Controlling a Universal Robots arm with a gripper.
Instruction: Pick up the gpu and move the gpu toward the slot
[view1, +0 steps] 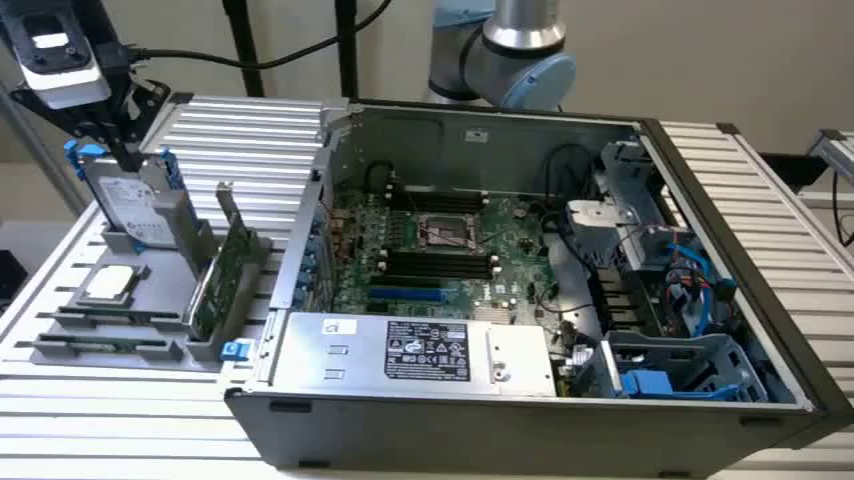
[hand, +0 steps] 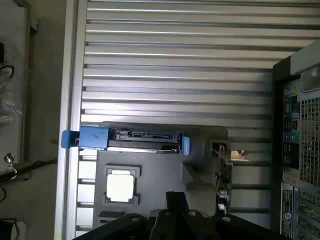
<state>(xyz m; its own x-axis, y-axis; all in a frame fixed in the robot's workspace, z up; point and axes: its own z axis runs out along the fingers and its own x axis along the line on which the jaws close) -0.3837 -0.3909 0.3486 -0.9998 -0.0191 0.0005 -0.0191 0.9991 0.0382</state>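
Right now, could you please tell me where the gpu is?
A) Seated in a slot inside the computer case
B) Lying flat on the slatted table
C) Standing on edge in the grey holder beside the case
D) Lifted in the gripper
C: the gpu stands on edge in the grey holder, between the hard drive and the computer case, while the gripper hangs over the hard drive, apart from the card.
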